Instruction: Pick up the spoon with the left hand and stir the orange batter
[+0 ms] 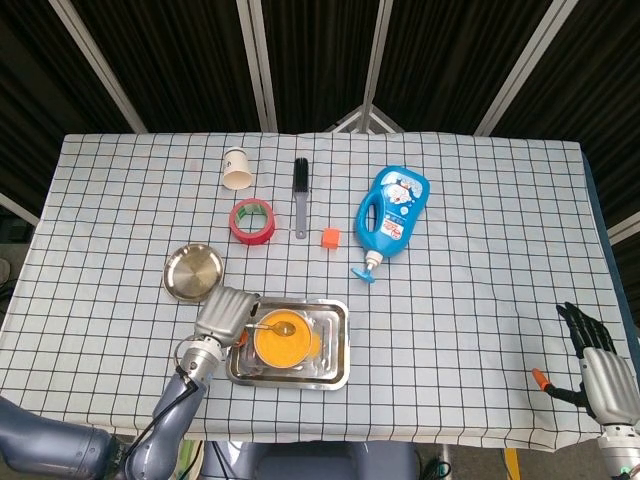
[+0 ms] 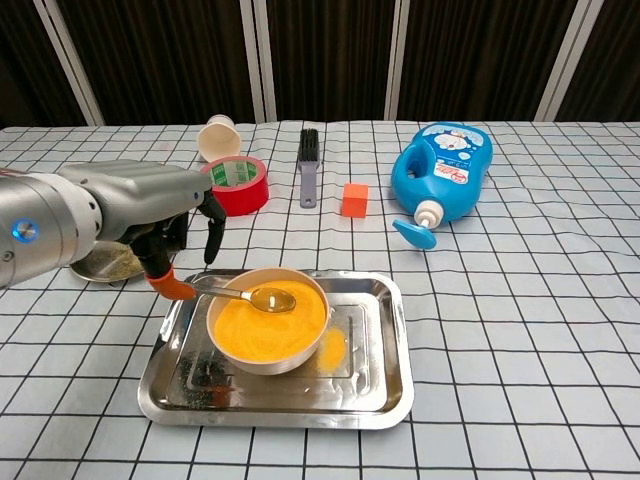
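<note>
L hand (image 2: pixel 150 215) hovering at spoon (image 2: pixel 245 294) handle, not holding it yet.

Spoon lies w/ its tip in the orange batter (image 2: pixel 268 327), handle sticking out over the bowl (image 2: pixel 268 347) rim toward the L side; bowl sits in a metal tray (image 2: pixel 385 385) near the front of the checked worktop (image 2: pixel 520 330). L hand is just above the handle end, fingers (image 2: pixel 213 225) pointing down & apart, orange thumb tip (image 2: pixel 172 288) right by the handle; can't tell if touching. R hand (image 1: pixel 600 365) is well apart at the far R edge, fingers spread, holding nothing. Behind the tray: small metal dish (image 1: pixel 193 271), red tape roll (image 2: pixel 236 184), paper cup (image 2: pixel 218 136), brush (image 2: pixel 309 162), orange cube (image 2: pixel 354 199), blue bottle (image 2: pixel 444 179) lying on its side.
</note>
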You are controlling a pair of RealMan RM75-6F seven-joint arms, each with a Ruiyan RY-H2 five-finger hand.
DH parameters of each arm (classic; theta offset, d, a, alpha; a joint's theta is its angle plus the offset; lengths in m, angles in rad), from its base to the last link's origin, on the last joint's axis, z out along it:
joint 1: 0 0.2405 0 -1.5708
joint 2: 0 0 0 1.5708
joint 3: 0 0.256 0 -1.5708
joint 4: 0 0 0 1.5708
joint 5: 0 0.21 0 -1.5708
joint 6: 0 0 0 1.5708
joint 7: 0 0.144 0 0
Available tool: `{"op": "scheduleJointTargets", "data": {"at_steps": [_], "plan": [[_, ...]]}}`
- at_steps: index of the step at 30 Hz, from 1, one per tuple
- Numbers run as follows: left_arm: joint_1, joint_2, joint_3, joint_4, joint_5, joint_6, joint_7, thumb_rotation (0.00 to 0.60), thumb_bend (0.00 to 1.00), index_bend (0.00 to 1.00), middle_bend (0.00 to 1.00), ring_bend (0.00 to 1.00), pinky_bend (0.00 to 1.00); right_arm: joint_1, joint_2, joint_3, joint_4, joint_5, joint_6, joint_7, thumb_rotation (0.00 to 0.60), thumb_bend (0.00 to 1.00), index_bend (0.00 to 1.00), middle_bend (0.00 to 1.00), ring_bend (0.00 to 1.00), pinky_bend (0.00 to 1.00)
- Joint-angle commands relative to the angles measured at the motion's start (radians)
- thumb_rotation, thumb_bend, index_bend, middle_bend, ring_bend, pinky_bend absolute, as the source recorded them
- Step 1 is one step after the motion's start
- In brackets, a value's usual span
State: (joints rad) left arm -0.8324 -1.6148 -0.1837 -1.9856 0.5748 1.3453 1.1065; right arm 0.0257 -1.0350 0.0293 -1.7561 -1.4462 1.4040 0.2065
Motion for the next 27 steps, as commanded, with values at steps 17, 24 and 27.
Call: {"op": "scheduleJointTargets", "data": {"at_steps": [17,24,27], "plan": [[-0.051,-0.045,0.007,0.047,-0.075,0.029,0.008,0.6,0.44,0.48,1.0,1.0,1.0,-0.001,0.003,-0.001,-0.005,0.001,-0.001,0.012,0.6,0.31,0.0,0.0,0.0,0.0],[-0.058,-0.049,0.018,0.052,-0.077,0.03,0.002,0.6,0.46,0.49,1.0,1.0,1.0,-0.001,0.002,0.0,-0.004,0.004,-0.001,0.011,0.6,0.31,0.0,0.0,0.0,0.0],[-0.059,-0.049,0.021,0.054,-0.079,0.031,-0.004,0.6,0.46,0.49,1.0,1.0,1.0,-0.001,0.002,0.0,-0.004,0.003,-0.002,0.01,0.6,0.31,0.0,0.0,0.0,0.0]]}}
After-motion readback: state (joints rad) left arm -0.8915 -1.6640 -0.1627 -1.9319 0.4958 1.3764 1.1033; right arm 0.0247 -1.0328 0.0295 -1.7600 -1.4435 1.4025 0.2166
